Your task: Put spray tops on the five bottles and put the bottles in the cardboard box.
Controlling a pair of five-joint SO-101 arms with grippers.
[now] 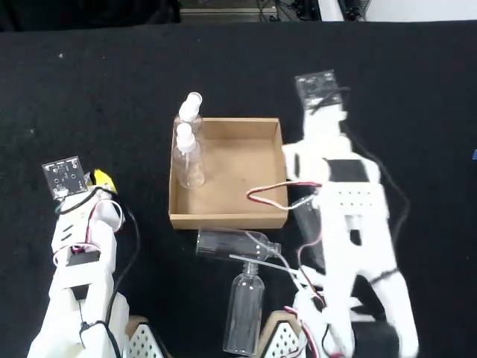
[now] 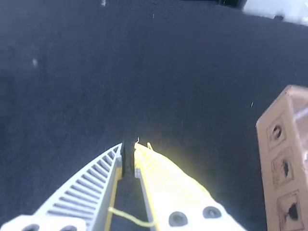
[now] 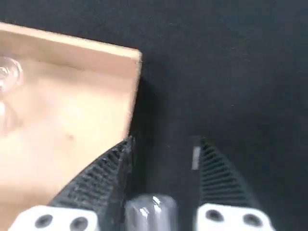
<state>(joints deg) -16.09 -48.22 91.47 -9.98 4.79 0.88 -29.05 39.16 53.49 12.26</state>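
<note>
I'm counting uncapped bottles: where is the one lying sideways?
In the high view, the sideways bottle lies on the table just in front of the near wall of the cardboard box, with another uncapped bottle nearer the arm bases.

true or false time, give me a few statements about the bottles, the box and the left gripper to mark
1. Two bottles lie on the table outside the cardboard box. True.
2. The cardboard box is empty. False: a bottle with a spray top is inside, by one side wall.
3. The left gripper is shut. True.
4. The left gripper is over the box. False: it is over bare table, beside the box.
</note>
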